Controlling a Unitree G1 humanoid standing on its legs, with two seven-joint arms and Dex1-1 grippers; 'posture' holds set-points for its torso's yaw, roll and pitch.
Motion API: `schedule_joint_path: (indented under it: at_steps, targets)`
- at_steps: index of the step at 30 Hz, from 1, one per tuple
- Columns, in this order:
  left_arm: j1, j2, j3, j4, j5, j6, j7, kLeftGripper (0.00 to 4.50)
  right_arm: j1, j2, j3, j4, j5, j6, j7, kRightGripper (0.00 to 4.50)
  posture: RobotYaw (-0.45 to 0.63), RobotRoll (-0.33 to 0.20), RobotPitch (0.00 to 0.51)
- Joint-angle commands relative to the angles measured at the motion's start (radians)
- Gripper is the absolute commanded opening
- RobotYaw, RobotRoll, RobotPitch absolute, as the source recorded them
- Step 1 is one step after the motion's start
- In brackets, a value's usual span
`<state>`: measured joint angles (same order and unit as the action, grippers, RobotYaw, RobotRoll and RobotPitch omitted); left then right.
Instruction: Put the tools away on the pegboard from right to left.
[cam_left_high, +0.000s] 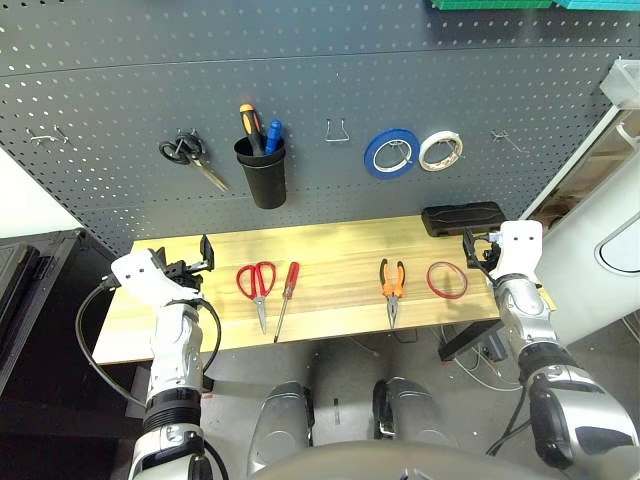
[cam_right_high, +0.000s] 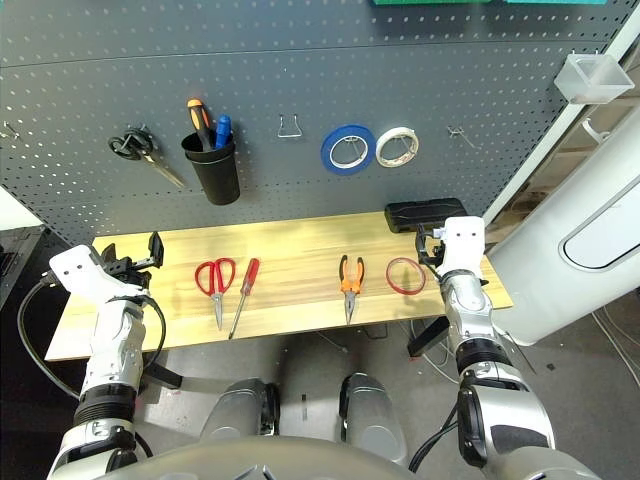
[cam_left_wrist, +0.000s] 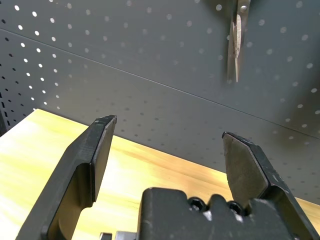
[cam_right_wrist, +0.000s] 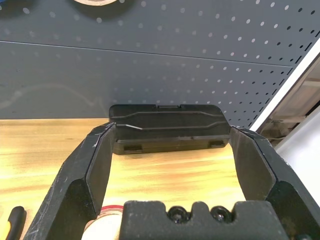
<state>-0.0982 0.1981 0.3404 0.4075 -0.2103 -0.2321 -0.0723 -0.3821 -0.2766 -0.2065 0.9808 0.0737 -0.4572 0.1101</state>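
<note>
Worktop, left to right: red-handled scissors, slim red-handled screwdriver, orange-and-black pliers, thin red tape ring. Pegboard behind. Left gripper and right gripper: jaws open, empty.

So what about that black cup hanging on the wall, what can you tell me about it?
The black cup is a plain, matte, slightly tapered round container, plastic by the look of it, hanging upright on the dark grey pegboard above the wooden table. Two tools stand in it, handles up: one with an orange-and-black handle, one with a blue handle. To its left hang black-handled scissors; to its right is a bare metal hook. Neither of the robot's grippers is near it.
</note>
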Motion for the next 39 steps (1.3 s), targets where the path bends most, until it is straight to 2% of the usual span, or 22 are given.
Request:
schedule_joint_path:
  at_steps: [1, 5, 8, 11, 13, 16, 19, 23, 27, 29, 33, 39]
  targets:
    - [-0.024, 0.021, -0.008, 0.02, 0.004, 0.009, -0.019, 4.46, 0.006, 0.008, -0.004, -0.043, 0.009, 0.014, -0.005, 4.5, 0.0, 0.0, 0.009]
    - [-0.048, 0.069, -0.036, 0.02, 0.015, 0.012, -0.087, 4.46, 0.044, 0.015, 0.009, -0.148, 0.018, 0.056, 0.029, 4.5, -0.03, 0.0, 0.027]
    - [-0.033, 0.104, -0.061, -0.009, -0.02, 0.04, -0.196, 4.46, 0.066, 0.017, 0.02, -0.268, 0.019, 0.152, 0.041, 4.5, -0.04, 0.0, 0.045]
    - [-0.01, 0.161, -0.1, -0.08, -0.085, 0.118, -0.374, 4.46, 0.086, 0.006, 0.044, -0.448, -0.003, 0.4, 0.018, 4.5, -0.06, 0.0, 0.065]
    - [-0.002, 0.191, -0.116, -0.125, -0.122, 0.181, -0.453, 4.46, 0.1, -0.003, 0.061, -0.545, 0.016, 0.518, 0.058, 4.5, -0.06, 0.0, 0.079]
    - [0.013, 0.278, -0.168, -0.247, -0.207, 0.39, -0.609, 4.46, 0.111, -0.069, 0.132, -0.698, 0.012, 0.801, 0.164, 4.5, -0.06, 0.0, 0.099]
    - [0.012, 0.347, -0.193, -0.341, -0.26, 0.51, -0.702, 4.46, 0.082, -0.125, 0.154, -0.776, 0.023, 1.003, 0.221, 4.5, -0.06, 0.0, 0.112]
    - [0.013, 0.426, -0.236, -0.429, -0.273, 0.582, -0.814, 4.46, 0.004, -0.161, 0.201, -0.772, 0.041, 1.224, 0.3, 4.5, -0.05, 0.0, 0.13]
    - [0.021, 0.474, -0.266, -0.489, -0.28, 0.619, -0.891, 4.46, -0.09, -0.155, 0.243, -0.674, 0.017, 1.374, 0.301, 4.5, -0.03, 0.0, 0.159]
    - [0.023, 0.48, -0.275, -0.506, -0.273, 0.624, -0.902, 4.46, -0.117, -0.146, 0.258, -0.629, 0.012, 1.395, 0.303, 4.5, -0.03, 0.0, 0.169]
    - [0.048, 0.49, -0.277, -0.538, -0.278, 0.635, -0.924, 4.46, -0.147, -0.126, 0.296, -0.563, -0.005, 1.42, 0.299, 4.5, -0.02, 0.0, 0.224]
    - [0.087, 0.482, -0.268, -0.59, -0.302, 0.674, -0.923, 4.46, -0.176, -0.064, 0.295, -0.423, -0.035, 1.364, 0.233, 4.5, -0.01, 0.0, 0.257]
